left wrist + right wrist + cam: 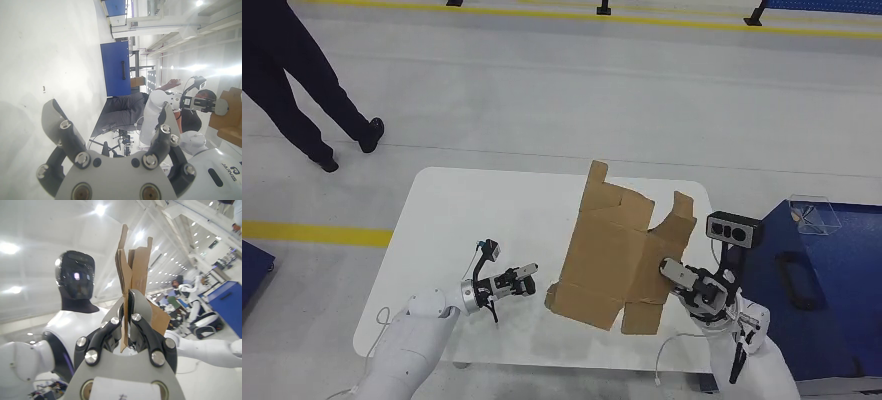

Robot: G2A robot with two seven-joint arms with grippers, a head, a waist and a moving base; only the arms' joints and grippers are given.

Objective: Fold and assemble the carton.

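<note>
A flattened brown carton (pixel 610 250) stands tilted above the right half of the white table (pixel 462 220), its flaps spread at the far end. My right gripper (pixel 674 272) is shut on the carton's near right edge; in the right wrist view the cardboard (pixel 132 275) sits edge-on, pinched in my right gripper (pixel 126 302). My left gripper (pixel 528 273) hovers open just left of the carton, holding nothing. In the left wrist view my left gripper (pixel 109 109) stands wide apart, with the carton (pixel 226 117) and the right gripper (pixel 220 107) farther off.
A blue cabinet (pixel 812 290) with a clear plastic box (pixel 814 212) on it stands right of the table. A person walks on the floor at the far left (pixel 302 90). The table's left half is bare.
</note>
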